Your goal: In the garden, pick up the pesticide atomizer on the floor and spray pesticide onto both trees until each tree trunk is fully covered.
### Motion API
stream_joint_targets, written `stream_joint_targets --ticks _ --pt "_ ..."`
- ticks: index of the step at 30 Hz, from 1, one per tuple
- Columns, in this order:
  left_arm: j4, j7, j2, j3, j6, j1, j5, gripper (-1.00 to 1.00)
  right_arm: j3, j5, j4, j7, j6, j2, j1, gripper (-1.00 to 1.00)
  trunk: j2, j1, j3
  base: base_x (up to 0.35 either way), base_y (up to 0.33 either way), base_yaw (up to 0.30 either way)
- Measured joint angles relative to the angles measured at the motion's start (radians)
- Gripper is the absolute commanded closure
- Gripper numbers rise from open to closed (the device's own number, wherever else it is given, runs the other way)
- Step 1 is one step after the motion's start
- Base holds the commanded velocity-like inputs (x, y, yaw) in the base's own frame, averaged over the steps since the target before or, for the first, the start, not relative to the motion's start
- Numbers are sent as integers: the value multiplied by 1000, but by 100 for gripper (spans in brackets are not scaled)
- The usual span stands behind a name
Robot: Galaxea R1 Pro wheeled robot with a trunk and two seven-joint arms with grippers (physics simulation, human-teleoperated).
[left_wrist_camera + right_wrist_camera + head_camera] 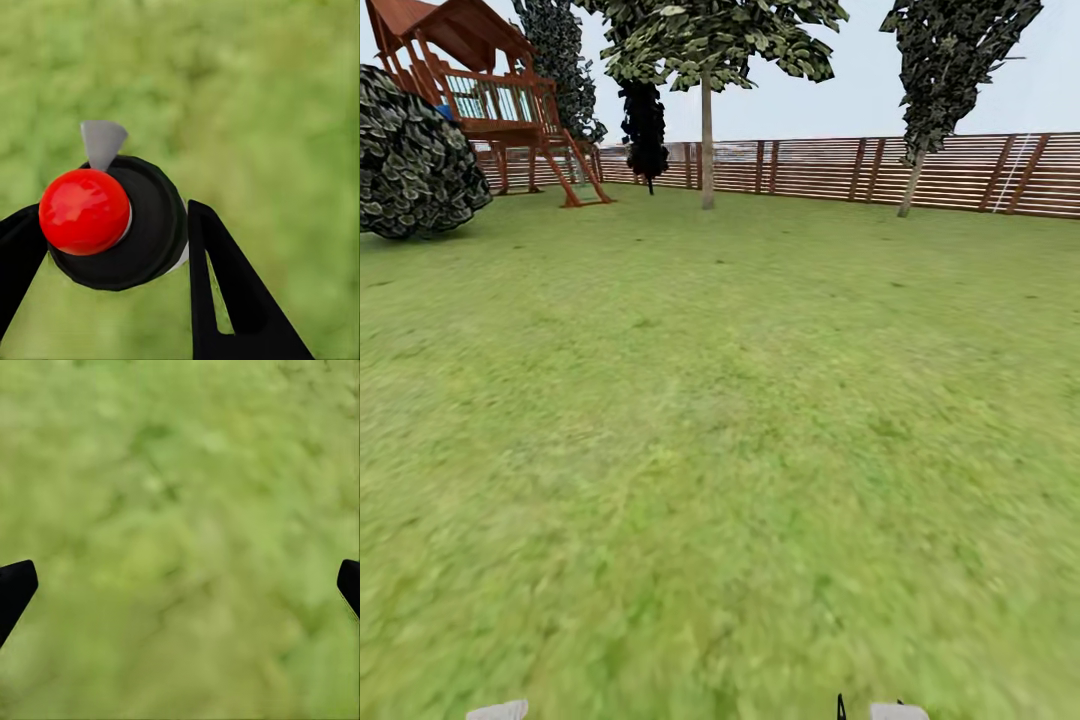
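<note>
My left gripper (112, 236) is shut on the pesticide atomizer (142, 225), whose black round cap, red knob (84, 211) and grey nozzle tab (102, 141) sit between the black fingers, above blurred grass. My right gripper (180, 577) is open, with nothing but grass between its fingertips (15, 585). Across the lawn (720, 450), a tall tree with a leafy green crown stands by the fence on a straight pale trunk (707, 140). A second, darker-leaved tree (950, 60) rises at the far right on a thin leaning trunk (908, 190).
A brown slatted fence (840, 170) closes the far side. A red wooden play tower (490, 100) and a big dark round bush (410, 160) stand at the far left, with a narrow dark conifer (645, 125) beside them. Open grass stretches ahead.
</note>
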Motion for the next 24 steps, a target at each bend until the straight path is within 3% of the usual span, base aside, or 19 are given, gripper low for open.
stream_joint_targets --ticks 24 --pt "0 0 3 2 1 0 0 100 0 0 0 0 0 0 0 -100 0 0 0 339 0 0"
